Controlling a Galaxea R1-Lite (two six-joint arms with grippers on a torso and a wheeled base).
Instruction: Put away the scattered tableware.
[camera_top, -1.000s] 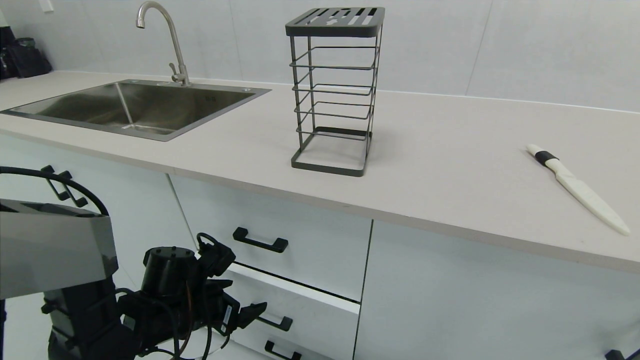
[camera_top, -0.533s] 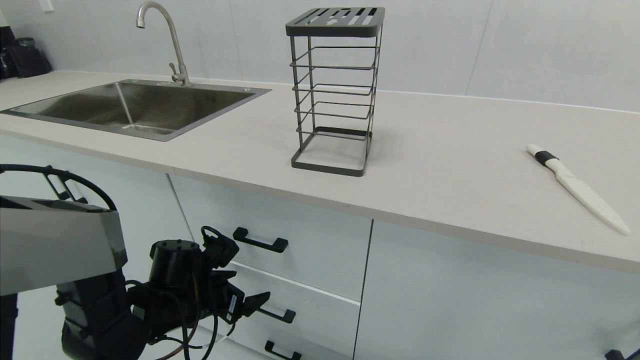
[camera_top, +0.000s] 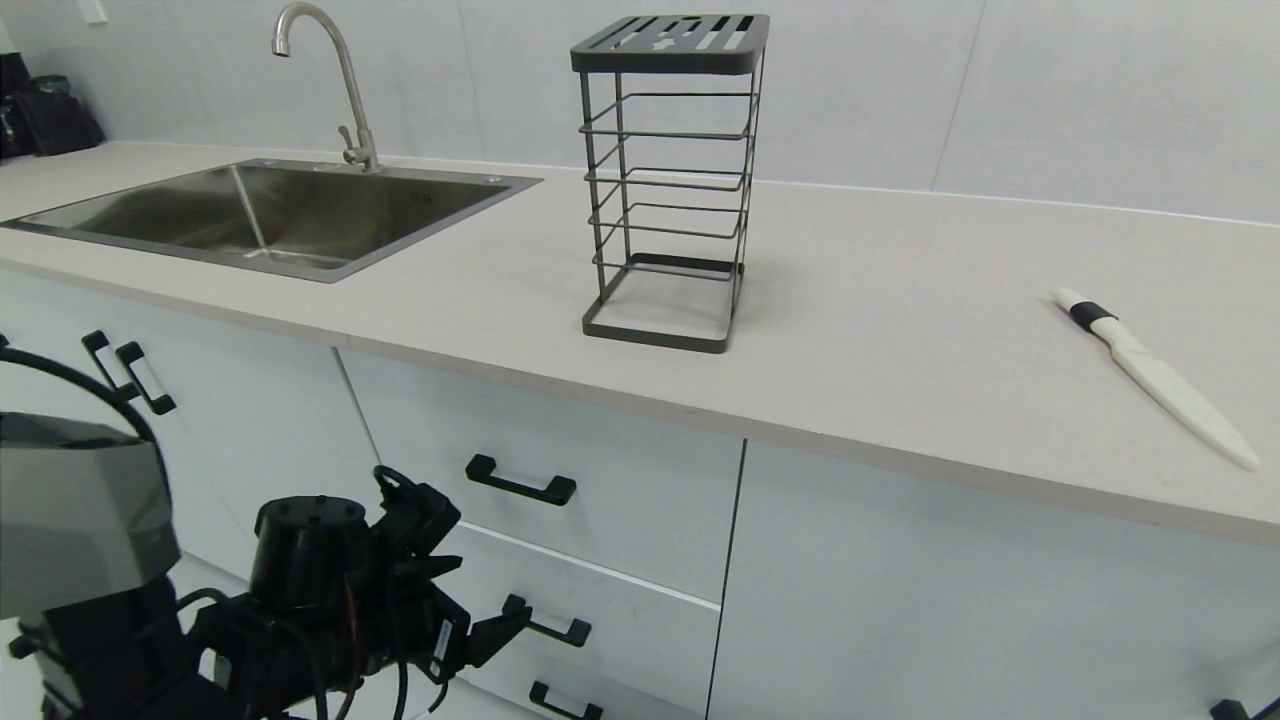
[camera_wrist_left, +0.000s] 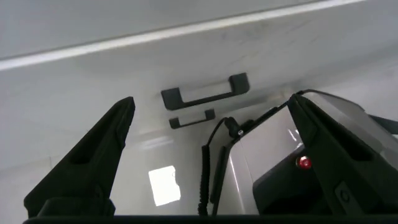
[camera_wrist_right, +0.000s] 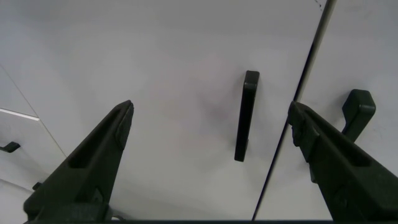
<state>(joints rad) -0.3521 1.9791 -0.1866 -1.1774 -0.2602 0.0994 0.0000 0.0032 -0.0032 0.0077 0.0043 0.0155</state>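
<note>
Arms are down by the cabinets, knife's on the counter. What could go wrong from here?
The knife lies near the front edge of the counter, tip toward it; a clumsy grab might push it off. The left claw sits low by a drawer handle and could snag it or hit the counter when rising. The tall rack might tip if the blade misses its slots.
</note>
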